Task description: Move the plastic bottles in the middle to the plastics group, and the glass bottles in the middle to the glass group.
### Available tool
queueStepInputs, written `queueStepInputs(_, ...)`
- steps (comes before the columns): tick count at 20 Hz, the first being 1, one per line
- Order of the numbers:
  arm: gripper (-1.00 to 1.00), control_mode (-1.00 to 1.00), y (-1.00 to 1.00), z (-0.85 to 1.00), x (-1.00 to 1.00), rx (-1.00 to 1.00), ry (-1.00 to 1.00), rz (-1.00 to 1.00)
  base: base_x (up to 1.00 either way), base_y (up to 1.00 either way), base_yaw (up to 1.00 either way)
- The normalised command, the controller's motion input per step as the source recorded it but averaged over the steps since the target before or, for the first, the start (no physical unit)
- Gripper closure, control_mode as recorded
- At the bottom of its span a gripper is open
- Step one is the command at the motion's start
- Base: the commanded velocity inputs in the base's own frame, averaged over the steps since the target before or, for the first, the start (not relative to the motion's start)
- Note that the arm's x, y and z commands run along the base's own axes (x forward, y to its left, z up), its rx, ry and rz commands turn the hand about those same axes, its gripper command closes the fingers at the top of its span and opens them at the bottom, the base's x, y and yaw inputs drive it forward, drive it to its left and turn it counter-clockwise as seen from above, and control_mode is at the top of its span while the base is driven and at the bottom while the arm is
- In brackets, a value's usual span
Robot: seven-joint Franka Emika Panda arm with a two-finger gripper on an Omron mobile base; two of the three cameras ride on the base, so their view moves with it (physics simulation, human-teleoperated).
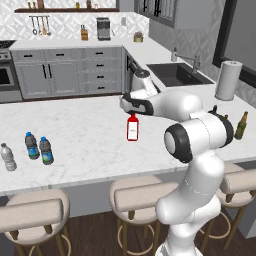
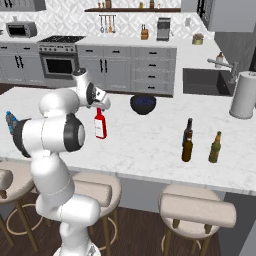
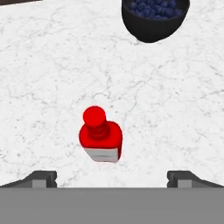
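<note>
We hold our jaws spread wide directly above the red bottle (image 3: 100,138), which stands upright on the surface (image 3: 48,78), cap toward us.

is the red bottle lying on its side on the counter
No, the red bottle stands upright on the marble counter, cap up, below the open gripper.

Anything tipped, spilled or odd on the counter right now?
Nothing stands out. The red bottle stands upright alone mid-counter below the open gripper; the dark bowl and the other bottles are upright, no spills.
</note>
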Motion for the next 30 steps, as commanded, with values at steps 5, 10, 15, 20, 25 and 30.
queueStepInputs(5, -1.0, -1.0, 0.04, -0.14, 0.21, 0.0, 0.05, 0.0, 0.0, 0.0, 0.0)
queueStepInputs(10, -1.0, -1.0, 0.06, -0.15, 0.19, 0.0, 0.03, 0.0, 0.0, 0.0, 0.0)
queueStepInputs(15, -1.0, -1.0, 0.02, -0.15, 0.25, 0.0, 0.05, 0.0, 0.0, 0.0, 0.0)
queueStepInputs(20, -1.0, -1.0, 0.0, -0.1, 0.19, 0.0, 0.11, 0.0, 0.0, 0.0, 0.0)
queueStepInputs(25, -1.0, -1.0, 0.01, -0.12, 0.2, 0.0, 0.07, 0.0, 0.0, 0.0, 0.0)
queueStepInputs(30, -1.0, -1.0, 0.0, -0.06, 0.22, 0.0, 0.0, 0.0, 0.0, 0.0, 0.0)
